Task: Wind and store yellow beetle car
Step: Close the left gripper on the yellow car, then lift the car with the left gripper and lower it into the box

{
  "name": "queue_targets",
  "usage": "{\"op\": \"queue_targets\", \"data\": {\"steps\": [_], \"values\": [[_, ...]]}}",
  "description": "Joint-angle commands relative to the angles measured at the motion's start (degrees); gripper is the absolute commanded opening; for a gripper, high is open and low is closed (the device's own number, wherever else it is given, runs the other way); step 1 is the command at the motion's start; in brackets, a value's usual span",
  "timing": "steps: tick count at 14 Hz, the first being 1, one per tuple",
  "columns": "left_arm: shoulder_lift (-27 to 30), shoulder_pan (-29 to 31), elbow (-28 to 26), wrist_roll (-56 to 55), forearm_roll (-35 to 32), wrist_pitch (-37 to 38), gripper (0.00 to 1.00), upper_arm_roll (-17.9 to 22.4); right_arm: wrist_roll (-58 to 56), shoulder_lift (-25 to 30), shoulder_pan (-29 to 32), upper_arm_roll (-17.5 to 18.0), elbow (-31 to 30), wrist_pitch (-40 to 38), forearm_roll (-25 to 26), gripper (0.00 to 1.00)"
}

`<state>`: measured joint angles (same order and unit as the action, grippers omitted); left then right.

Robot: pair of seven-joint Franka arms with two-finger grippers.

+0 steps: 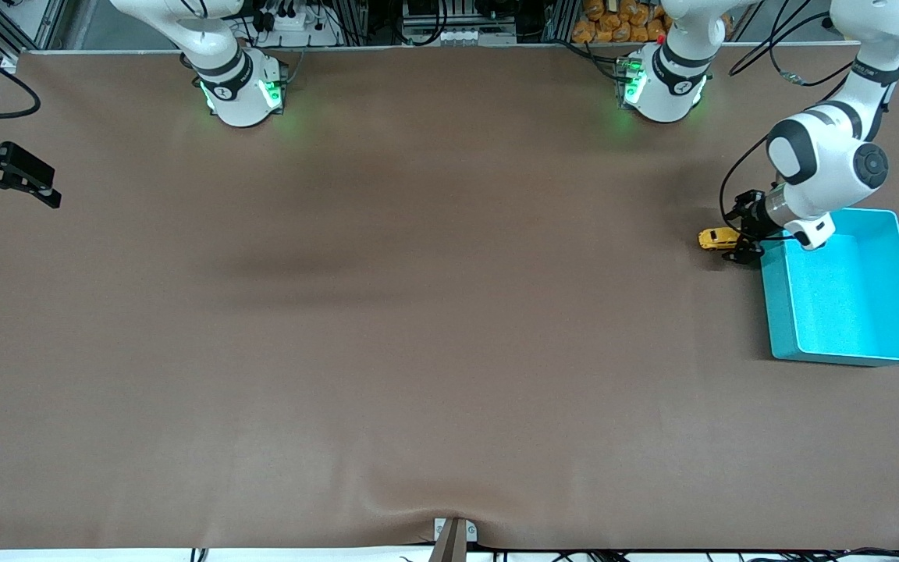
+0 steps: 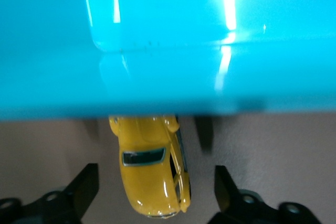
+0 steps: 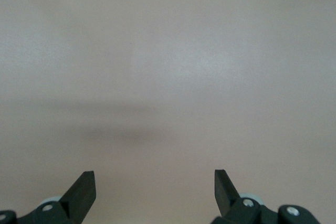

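Note:
The yellow beetle car stands on the brown table, just outside the teal bin, by the bin corner that lies farther from the front camera and toward the right arm's end. My left gripper is low over the car and open. In the left wrist view the car sits between the two black fingers with a gap on each side, and the teal bin wall rises just past it. My right gripper waits open at the right arm's end of the table, with only bare table under it.
The teal bin's inside holds nothing that I can see. The left arm's wrist hangs over the bin's rim. The two arm bases stand along the edge farthest from the front camera.

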<state>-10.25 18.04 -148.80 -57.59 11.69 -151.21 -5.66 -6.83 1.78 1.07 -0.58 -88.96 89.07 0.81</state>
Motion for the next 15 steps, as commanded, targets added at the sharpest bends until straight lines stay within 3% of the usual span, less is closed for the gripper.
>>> {"op": "queue_targets", "data": {"steps": [1,6,10,12,15], "values": [[-0.3,0.0,-0.3,0.3,1.3,-1.2,0.0,-1.0,0.0,0.0,-1.1,-0.8,0.6,-0.3,0.6,1.0],[1.4,-0.5,-0.3,0.0,1.3,-0.3,0.0,-2.2,-0.1,0.0,-1.0,-0.7,0.6,-0.5,0.7,1.0],[5.4,-0.6,0.5,-0.7,1.2,3.7,0.0,-11.4,-0.1,0.1,-0.9,-0.7,0.6,-0.6,0.6,1.0],[6.6,-0.6,3.4,-0.9,0.5,6.6,0.0,-14.7,0.1,0.2,-1.0,-0.8,0.6,-0.7,0.6,1.0],[6.6,-0.2,12.4,-0.9,-1.2,14.9,0.0,-15.6,0.9,0.2,-1.1,-0.7,0.6,-0.7,0.6,1.0]]}}
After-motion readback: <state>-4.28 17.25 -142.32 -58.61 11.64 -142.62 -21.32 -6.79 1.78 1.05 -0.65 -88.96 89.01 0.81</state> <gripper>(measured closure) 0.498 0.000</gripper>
